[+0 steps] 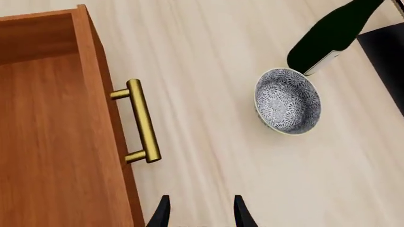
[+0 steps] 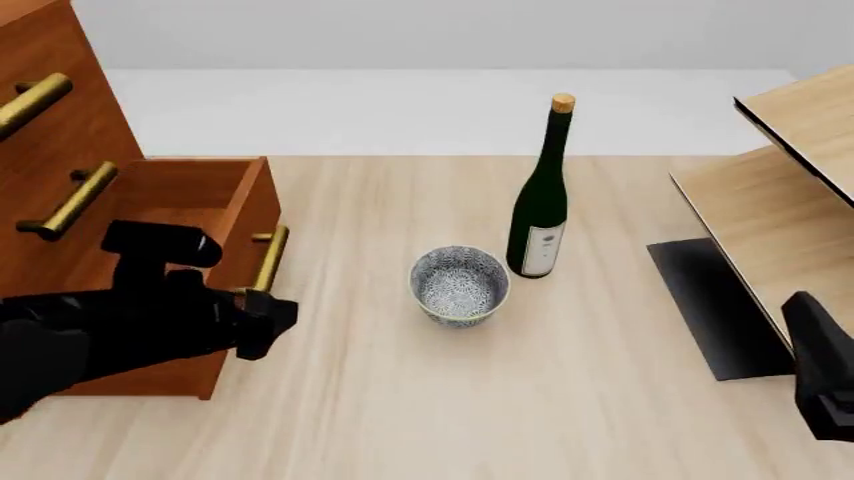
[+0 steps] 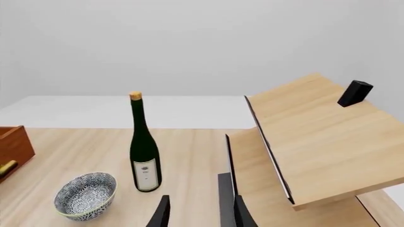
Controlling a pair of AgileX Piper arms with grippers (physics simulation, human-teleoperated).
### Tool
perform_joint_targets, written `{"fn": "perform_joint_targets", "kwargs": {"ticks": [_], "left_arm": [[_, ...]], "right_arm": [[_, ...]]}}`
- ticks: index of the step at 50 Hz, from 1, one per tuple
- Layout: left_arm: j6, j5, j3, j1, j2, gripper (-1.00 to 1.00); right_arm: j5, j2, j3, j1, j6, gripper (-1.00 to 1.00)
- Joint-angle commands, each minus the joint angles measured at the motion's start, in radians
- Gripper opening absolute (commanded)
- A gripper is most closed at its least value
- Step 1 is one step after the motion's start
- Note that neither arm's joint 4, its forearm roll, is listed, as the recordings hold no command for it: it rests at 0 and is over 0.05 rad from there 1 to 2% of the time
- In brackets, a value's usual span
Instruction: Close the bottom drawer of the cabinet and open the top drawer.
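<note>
Left tool (image 1: 198, 213) hung part-open and empty just beside the bottom drawer's (image 2: 200, 215) brass handle (image 1: 142, 120); closing came first, likely by pushing its front.

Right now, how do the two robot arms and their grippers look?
Both arms are matte black and blocky, with no visible cables or markings. The left arm has boxy segments. The left gripper and the right gripper each show two thin, pointed black fingers. Of the right arm, only a dark, angular part shows.
</note>
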Motion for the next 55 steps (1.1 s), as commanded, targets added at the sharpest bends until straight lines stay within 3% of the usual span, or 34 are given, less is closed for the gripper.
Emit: {"fn": "perform_joint_targets", "kwargs": {"ticks": [1,26,40,55], "left_arm": [[0.059,-0.012,0.028,0.096,0.016,1.00],[0.167,-0.068,0.080,0.272,0.054,1.00],[0.314,-0.101,0.117,0.447,0.021,1.00],[0.424,-0.174,0.168,0.558,0.029,1.00]], "right_arm": [[0.000,0.000,0.000,0.006,0.000,1.00],[0.000,0.000,0.000,0.011,0.001,1.00],[-0.001,0.002,0.000,0.014,0.001,1.00],[-0.005,0.004,0.000,0.015,0.001,1.00]]}}
